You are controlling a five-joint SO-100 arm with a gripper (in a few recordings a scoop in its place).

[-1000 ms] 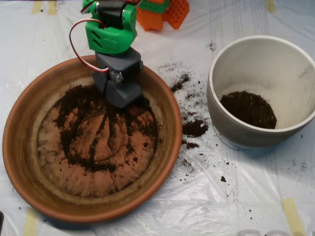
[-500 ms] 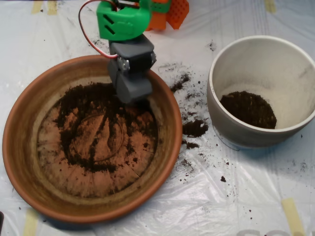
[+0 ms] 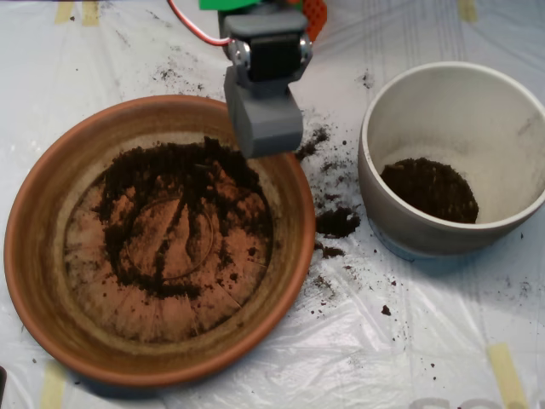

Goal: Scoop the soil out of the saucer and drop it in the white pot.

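Overhead view: the saucer [image 3: 34,256] is seen at the left, with soil [image 3: 183,183] spread thinly inside. The scoop [image 3: 265,119] is held over its upper right rim, its halves pressed together. Spilled crumbs [image 3: 337,222] are scattered between. The pot [image 3: 511,111] at the right holds soil.

Orange-brown saucer [image 3: 34,256] with faint radial lines, dark brown-black soil [image 3: 183,175], cream-white pot [image 3: 451,94], grey scoop [image 3: 264,123], and what looks like clear plastic sheeting [image 3: 409,341], white beneath.
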